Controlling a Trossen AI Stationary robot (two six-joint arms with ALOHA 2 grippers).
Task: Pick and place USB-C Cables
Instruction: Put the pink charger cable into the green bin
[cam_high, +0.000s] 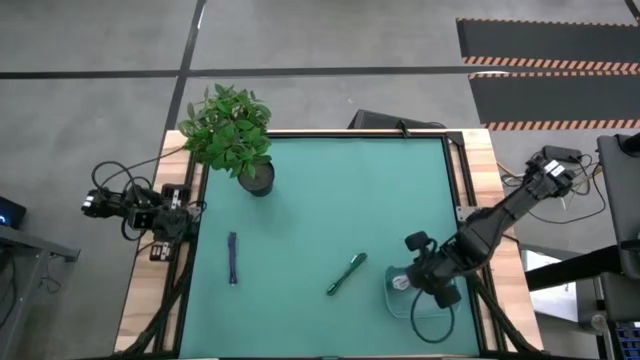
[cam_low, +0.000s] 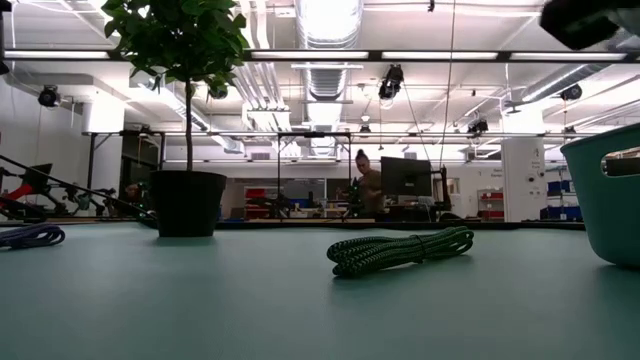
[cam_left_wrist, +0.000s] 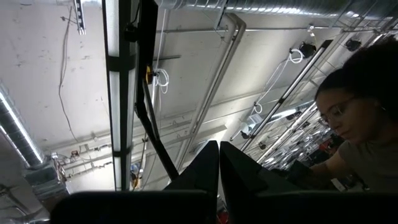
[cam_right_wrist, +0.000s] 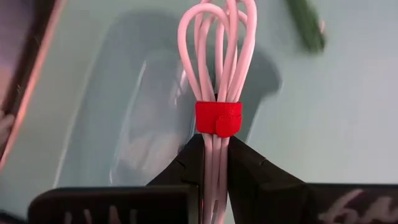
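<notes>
Hanging over the teal bin (cam_high: 420, 300), the right tool (cam_right_wrist: 214, 158) is clamped on the white cable (cam_right_wrist: 217, 50), probably lined up to drop it in; left tool (cam_left_wrist: 219, 165) sits pinched together off the worktop (cam_high: 300, 200).

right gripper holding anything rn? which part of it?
Yes. The right gripper is shut on the white cable, pinching the bundle just below its red strap, above the teal bin. Left gripper holds nothing.
</notes>
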